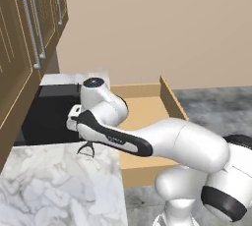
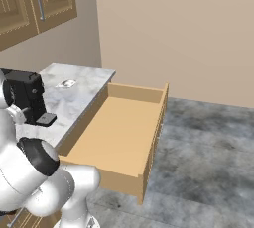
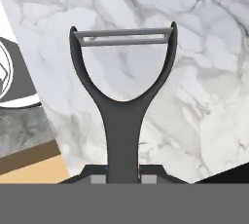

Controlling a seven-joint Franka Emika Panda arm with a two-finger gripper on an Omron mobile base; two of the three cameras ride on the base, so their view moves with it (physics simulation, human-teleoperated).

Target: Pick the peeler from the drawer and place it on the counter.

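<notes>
Your claw [image 3: 123, 178] is clamped on the peeler [image 3: 122, 96], its handle end hidden between the fingers. The peeler's long axis runs 6 to 12, forked head at 12, over the marble bench [image 3: 204, 96].

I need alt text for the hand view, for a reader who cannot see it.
A slim dark grey Y-shaped peeler is held by its handle in the shut gripper, forked head pointing away over the white-and-grey veined marble counter. A strip of the light-wood drawer shows at the lower left.
</notes>
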